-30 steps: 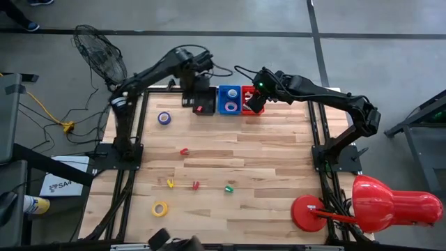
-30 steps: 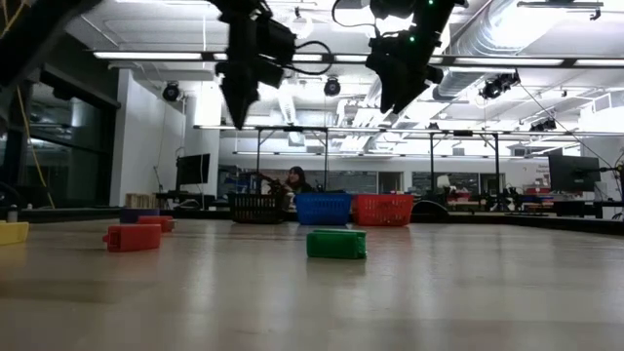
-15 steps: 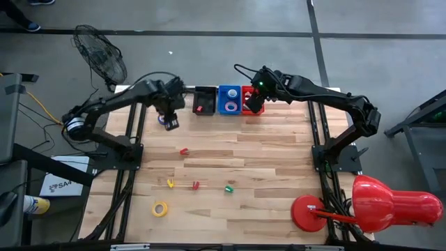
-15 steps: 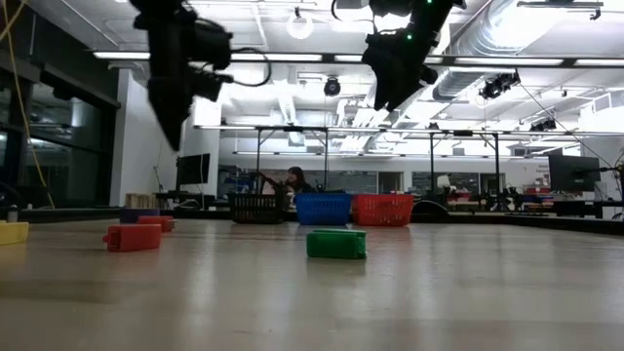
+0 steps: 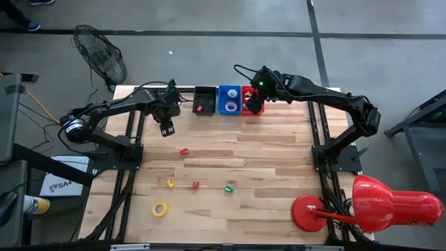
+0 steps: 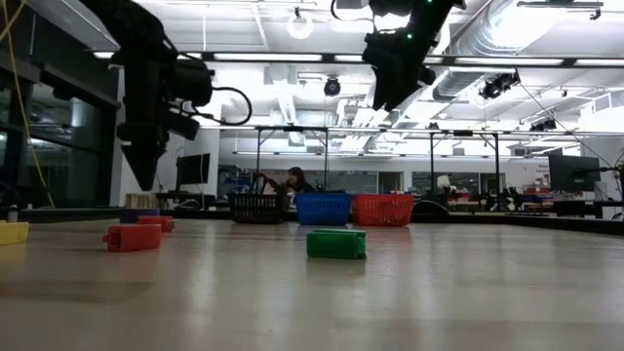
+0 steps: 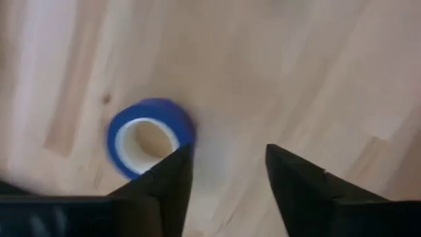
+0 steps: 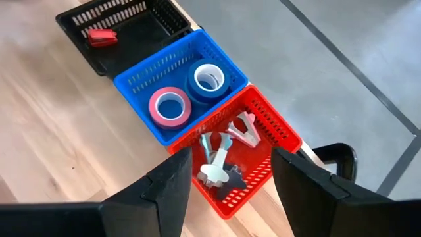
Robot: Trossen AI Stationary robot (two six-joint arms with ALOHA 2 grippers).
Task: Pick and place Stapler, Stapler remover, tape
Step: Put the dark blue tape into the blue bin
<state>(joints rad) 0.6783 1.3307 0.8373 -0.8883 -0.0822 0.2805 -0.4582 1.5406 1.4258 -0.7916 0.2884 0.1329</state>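
A blue tape roll (image 7: 150, 137) lies flat on the wooden table near its far left. My left gripper (image 7: 227, 164) hangs open just above it and points down, with the roll beside one finger and nothing between the fingers. In the high view this gripper (image 5: 166, 129) covers the roll. My right gripper (image 8: 231, 164) hovers open over the red basket (image 8: 263, 141), which holds staple removers. A blue basket (image 8: 172, 79) holds a pink and a blue tape roll. A black basket (image 8: 125, 26) holds a red stapler (image 8: 102, 37).
Loose on the table are a red piece (image 5: 184, 150), a yellow piece (image 5: 170, 183), another red piece (image 5: 196, 185), a green piece (image 5: 228, 188) and a yellow tape roll (image 5: 160, 208). A red lamp (image 5: 376, 202) stands at the near right corner.
My left gripper has swung from above the black basket toward the table's left and near side and has come down over the blue tape roll. My right gripper has stayed above the red basket.
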